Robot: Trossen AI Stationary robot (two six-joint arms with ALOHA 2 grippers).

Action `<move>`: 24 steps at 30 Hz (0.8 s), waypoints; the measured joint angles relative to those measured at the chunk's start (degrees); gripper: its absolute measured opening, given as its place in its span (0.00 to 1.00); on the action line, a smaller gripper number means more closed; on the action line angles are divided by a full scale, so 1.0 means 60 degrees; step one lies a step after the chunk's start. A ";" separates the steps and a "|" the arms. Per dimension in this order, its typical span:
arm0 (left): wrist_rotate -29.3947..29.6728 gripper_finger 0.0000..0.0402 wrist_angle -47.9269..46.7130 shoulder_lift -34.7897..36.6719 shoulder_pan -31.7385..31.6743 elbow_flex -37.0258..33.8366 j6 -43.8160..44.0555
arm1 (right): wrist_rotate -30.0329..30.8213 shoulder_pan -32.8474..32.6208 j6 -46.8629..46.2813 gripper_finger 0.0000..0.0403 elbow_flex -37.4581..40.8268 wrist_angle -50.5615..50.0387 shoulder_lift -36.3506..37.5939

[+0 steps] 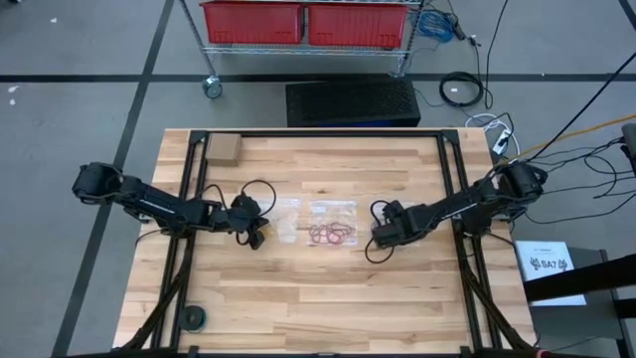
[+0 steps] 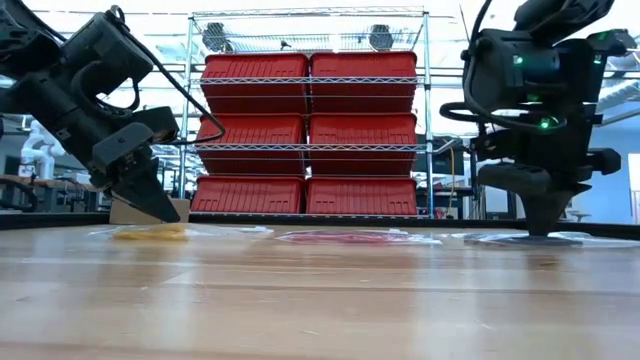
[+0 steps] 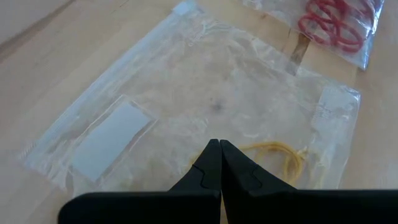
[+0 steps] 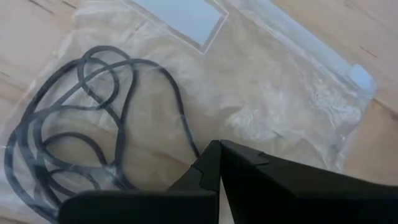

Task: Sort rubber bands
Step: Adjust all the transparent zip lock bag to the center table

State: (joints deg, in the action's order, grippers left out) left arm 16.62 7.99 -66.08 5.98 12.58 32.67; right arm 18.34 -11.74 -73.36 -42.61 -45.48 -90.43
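Observation:
Three clear plastic bags lie flat in a row at the table's middle. The left bag [image 1: 286, 220] holds tan-yellow rubber bands [image 3: 281, 154]. The middle bag [image 1: 332, 209] holds red rubber bands [image 1: 331, 235]. The right bag [image 4: 280, 81] holds black rubber bands [image 4: 68, 143]. My left gripper [image 3: 219, 145] is shut and slants down over the left bag, its tips [image 2: 166, 214] just above it beside the yellow bands. My right gripper [image 4: 217, 146] is shut and points steeply down onto the right bag. My right gripper comes down from above with its shut fingertips [image 2: 546, 230] on the right bag's clear film [image 4: 249, 124], beside a strand of the black bands. The bag lies flat on the table. Whether the tips also catch the strand, I cannot tell.
A small brown block [image 1: 224, 149] sits at the far left of the table, a black round object [image 1: 192, 318] near its front left. Black frame rails [image 1: 457, 169] run along both sides. A wire rack with red bins [image 2: 308, 135] stands beyond the far edge.

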 joint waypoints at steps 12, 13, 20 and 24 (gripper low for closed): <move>0.0000 0.00 0.0004 0.0002 0.0000 0.0000 -0.0083 | -0.0049 -0.0067 0.0158 0.00 0.0000 0.0343 0.0007; 0.0000 0.00 0.0004 0.0003 0.0000 0.0000 -0.0083 | -0.0051 -0.0064 0.0173 0.00 0.0000 0.0343 0.0007; 0.0001 0.00 0.0004 0.0004 0.0000 0.0000 -0.0084 | -0.0053 -0.0060 0.0101 0.00 0.0000 0.0343 0.0007; 0.0004 0.00 0.0004 0.0004 0.0000 0.0000 -0.0086 | -0.0049 -0.0060 -0.0075 0.00 0.0002 0.0343 0.0007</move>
State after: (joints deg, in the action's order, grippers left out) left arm 16.64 8.01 -66.06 5.98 12.58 32.15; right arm 18.04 -12.10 -73.81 -42.60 -43.42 -90.39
